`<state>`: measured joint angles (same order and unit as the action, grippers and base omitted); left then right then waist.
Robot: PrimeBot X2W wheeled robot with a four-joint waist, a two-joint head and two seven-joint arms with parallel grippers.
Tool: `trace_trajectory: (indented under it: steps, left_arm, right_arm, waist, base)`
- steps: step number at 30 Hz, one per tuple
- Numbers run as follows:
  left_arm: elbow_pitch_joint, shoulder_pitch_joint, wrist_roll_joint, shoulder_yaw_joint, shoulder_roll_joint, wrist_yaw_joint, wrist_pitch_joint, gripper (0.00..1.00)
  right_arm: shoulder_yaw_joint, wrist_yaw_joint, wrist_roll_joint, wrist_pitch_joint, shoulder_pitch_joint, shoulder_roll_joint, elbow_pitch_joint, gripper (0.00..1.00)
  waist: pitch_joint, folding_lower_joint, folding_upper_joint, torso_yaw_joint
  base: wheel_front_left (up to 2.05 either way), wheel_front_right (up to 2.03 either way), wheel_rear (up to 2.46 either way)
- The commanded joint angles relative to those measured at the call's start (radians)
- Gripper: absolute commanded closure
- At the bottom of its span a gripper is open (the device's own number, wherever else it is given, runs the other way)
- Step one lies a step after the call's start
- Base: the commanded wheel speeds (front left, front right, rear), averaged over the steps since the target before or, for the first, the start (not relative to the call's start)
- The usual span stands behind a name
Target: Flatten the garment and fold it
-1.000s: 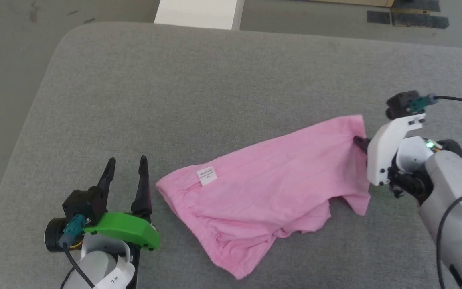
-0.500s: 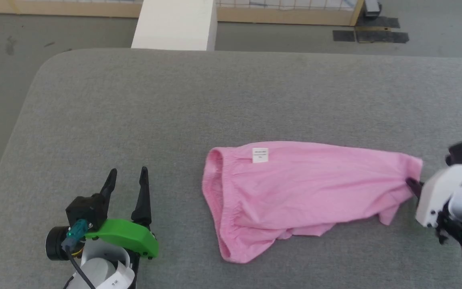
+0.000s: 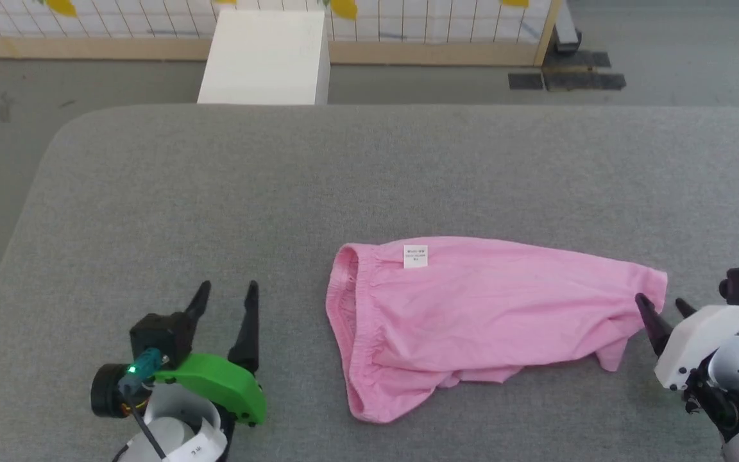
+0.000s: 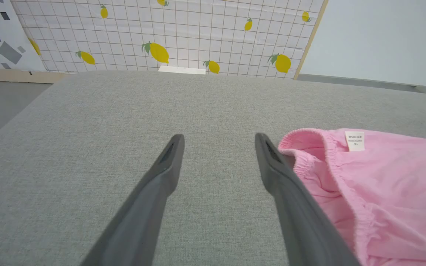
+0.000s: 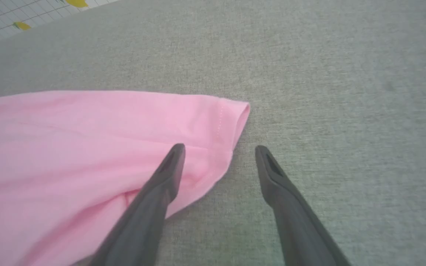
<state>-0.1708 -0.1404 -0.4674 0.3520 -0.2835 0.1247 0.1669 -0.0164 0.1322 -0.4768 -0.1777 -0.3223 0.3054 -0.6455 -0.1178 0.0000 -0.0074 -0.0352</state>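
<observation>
The pink garment (image 3: 472, 314) lies stretched sideways on the grey padded table (image 3: 280, 179), its gathered waistband (image 3: 350, 333) to the left with a small white label (image 3: 415, 256) near the top edge. Its lower edge is bunched and folded under. My right gripper (image 3: 661, 307) stands open at the garment's right leg hem (image 5: 235, 122), one finger over the cloth edge, nothing between the fingers. My left gripper (image 3: 225, 296) is open in the air above bare table left of the waistband (image 4: 331, 162), its right finger (image 4: 272, 162) well clear of the cloth.
Past the table's far edge stand a white box (image 3: 265, 58) and a lemon-patterned grid panel (image 4: 183, 33) on the floor. Dark mats (image 3: 565, 80) lie at the far right. Bare table stretches behind and left of the garment.
My right gripper pulled the garment's leg rightward, spreading it out, then opened and let the hem go. The head camera tilted up, so the scene sits lower in view. The left gripper stayed open.
</observation>
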Motion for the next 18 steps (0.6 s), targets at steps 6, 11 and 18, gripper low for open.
trace_trajectory:
  steps: [6, 11, 18]
  left_arm:
    - [-0.015, -0.044, 0.002, 0.056, 0.009, -0.031, -0.072, 0.0]
    - [-0.076, -0.125, -0.002, 0.105, 0.03, -0.073, -0.146, 0.0]
    - [-0.239, -0.302, -0.005, 0.177, 0.081, -0.155, -0.269, 0.0]
  right_arm:
    - [0.063, -0.002, 0.103, 0.141, 0.051, -0.044, 0.074, 0.0]
    - [0.088, -0.002, 0.162, 0.155, 0.101, -0.086, 0.156, 0.0]
    - [0.107, -0.002, 0.2, 0.087, 0.147, -0.116, 0.274, 0.0]
  waist:
    - [0.068, 0.0, 0.0074, 0.01]
    - [0.097, 0.0, 0.0074, 0.016]
    - [0.085, 0.0, 0.0074, 0.038]
  base:
    - [0.0, 0.0, 0.0]
    - [0.0, 0.0, 0.0]
    - [0.0, 0.0, 0.0]
